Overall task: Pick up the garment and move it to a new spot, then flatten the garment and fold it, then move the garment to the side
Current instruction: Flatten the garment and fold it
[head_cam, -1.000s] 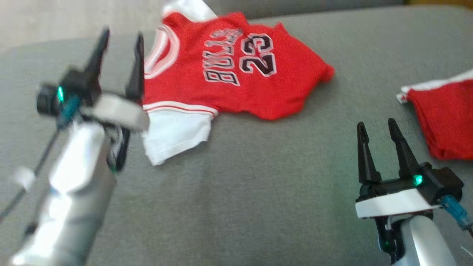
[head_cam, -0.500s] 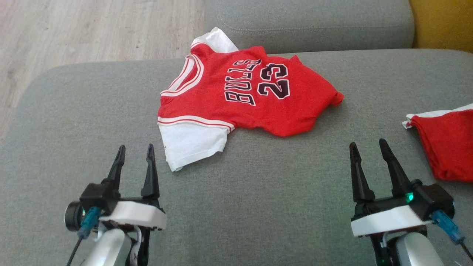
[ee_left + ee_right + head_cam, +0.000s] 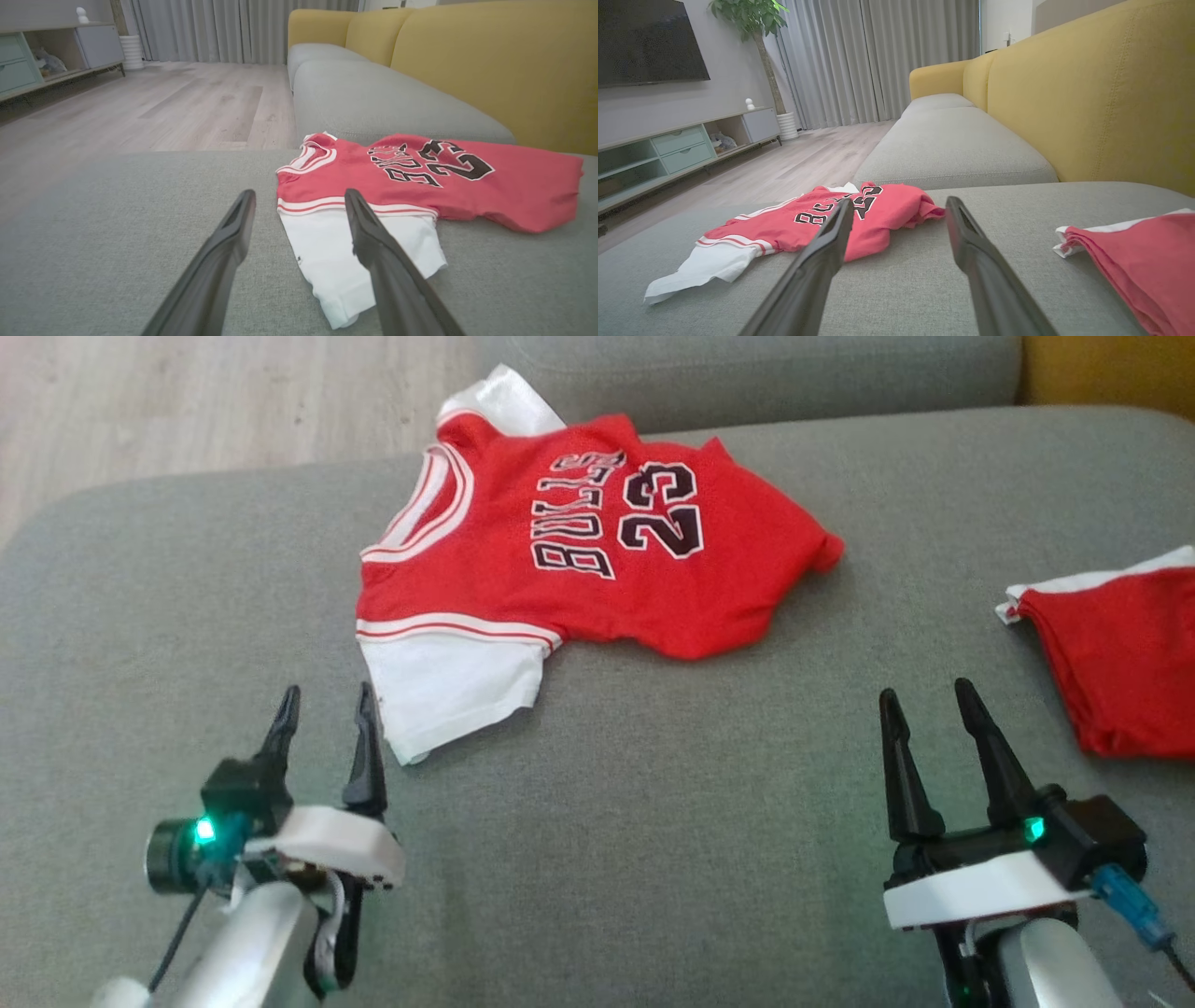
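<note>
The garment (image 3: 597, 551) is a red jersey with white sleeves and black "BULLS 23" lettering, lying loosely spread and somewhat rumpled on the grey sofa seat (image 3: 653, 821). It also lies ahead in the left wrist view (image 3: 420, 182) and the right wrist view (image 3: 817, 219). My left gripper (image 3: 322, 705) stands open just left of the near white sleeve (image 3: 448, 686), touching nothing. My right gripper (image 3: 920, 705) is open above bare cushion, well to the right of the jersey's hem.
A second red and white cloth (image 3: 1120, 663) lies folded at the right edge of the seat. Another grey cushion (image 3: 747, 373) adjoins at the back, with the yellow backrest (image 3: 1087, 102) beyond. Wooden floor (image 3: 187, 401) drops off past the seat's left rim.
The left arm has come down from beside the jersey's collar to the front left. The right gripper has kept its place. The head camera has shifted.
</note>
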Robot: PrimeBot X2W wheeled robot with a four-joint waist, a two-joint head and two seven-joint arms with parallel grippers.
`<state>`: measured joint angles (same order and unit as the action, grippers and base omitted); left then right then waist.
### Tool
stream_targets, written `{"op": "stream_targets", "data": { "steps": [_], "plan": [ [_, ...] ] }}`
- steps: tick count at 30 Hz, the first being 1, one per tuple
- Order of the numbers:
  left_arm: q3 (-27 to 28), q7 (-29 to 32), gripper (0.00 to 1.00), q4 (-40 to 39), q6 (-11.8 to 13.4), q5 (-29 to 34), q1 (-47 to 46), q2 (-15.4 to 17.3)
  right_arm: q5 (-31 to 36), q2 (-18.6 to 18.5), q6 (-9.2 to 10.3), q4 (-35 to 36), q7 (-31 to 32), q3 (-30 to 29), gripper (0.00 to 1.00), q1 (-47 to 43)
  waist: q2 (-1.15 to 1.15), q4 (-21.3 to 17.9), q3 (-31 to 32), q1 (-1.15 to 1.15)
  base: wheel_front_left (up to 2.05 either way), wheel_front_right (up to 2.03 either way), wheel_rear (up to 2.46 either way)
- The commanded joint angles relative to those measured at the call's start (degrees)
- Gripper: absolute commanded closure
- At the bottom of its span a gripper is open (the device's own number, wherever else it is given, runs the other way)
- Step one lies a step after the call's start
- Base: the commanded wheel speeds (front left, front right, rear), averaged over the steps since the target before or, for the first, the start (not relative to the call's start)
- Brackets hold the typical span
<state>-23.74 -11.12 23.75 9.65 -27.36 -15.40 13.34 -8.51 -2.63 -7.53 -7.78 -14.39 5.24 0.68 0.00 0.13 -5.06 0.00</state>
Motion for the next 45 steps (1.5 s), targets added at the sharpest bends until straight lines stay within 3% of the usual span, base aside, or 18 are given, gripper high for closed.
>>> {"op": "stream_targets", "data": {
  "steps": [1, 10, 22, 23, 24, 25, 37, 45],
  "plan": [
    [2.26, 0.30, 0.00, -0.64, 0.40, 0.35, -3.90, 1.56, -0.35, -0.25, 0.04, 2.31, -0.61, 1.36, 0.00, 2.81, 0.00, -0.77, -1.26, 0.00, 0.00, 0.00, 0.00],
    [-0.46, 6.95, 0.00, 10.13, -0.57, 1.99, -10.47, 2.69, -1.07, -0.25, 0.04, 3.13, -0.61, 1.39, 0.00, 4.22, 0.00, -2.41, -6.64, 0.00, 0.00, 0.00, 0.00],
    [-2.90, 9.55, 0.00, 17.64, -5.49, 0.34, -14.03, 0.40, -1.88, -0.25, 0.04, 2.87, -0.61, 1.39, 0.00, 5.54, 0.00, -4.30, -8.69, 0.00, 0.00, 0.00, 0.00],
    [-3.03, 9.98, 0.14, 18.06, -5.76, 0.14, -14.07, 0.31, -1.93, -0.25, 0.04, 2.81, -0.61, 1.43, 0.00, 5.55, 0.00, -4.37, -8.62, 0.00, 0.00, 0.00, 0.00],
    [-3.07, 10.17, 0.67, 18.41, -5.86, 0.01, -14.14, 0.30, -1.97, -0.25, 0.04, 2.75, -0.61, 1.50, 0.00, 5.57, 0.00, -4.44, -8.54, 0.00, 0.00, 0.00, 0.00],
    [-2.83, 9.93, 1.00, 18.65, -5.76, -0.20, -14.28, 0.33, -1.99, -0.25, 0.04, 2.72, -0.61, 1.55, 0.00, 5.59, 0.00, -4.46, -8.45, 0.00, 0.00, 0.00, 0.00],
    [4.33, -1.02, 1.00, 18.74, -1.89, -3.68, -12.43, 3.46, -1.50, -0.25, 0.04, 1.40, -0.61, 1.70, 0.00, 3.83, 0.00, -1.89, -3.50, 0.00, 0.00, 0.00, 0.00],
    [7.60, -3.29, 1.00, 14.45, -0.42, -4.37, -7.94, 5.95, -1.19, -0.25, 0.04, 0.80, -0.61, 2.12, 0.00, 2.37, 0.00, 0.38, -0.72, 0.00, 0.00, 0.00, 0.00]
  ]
}}
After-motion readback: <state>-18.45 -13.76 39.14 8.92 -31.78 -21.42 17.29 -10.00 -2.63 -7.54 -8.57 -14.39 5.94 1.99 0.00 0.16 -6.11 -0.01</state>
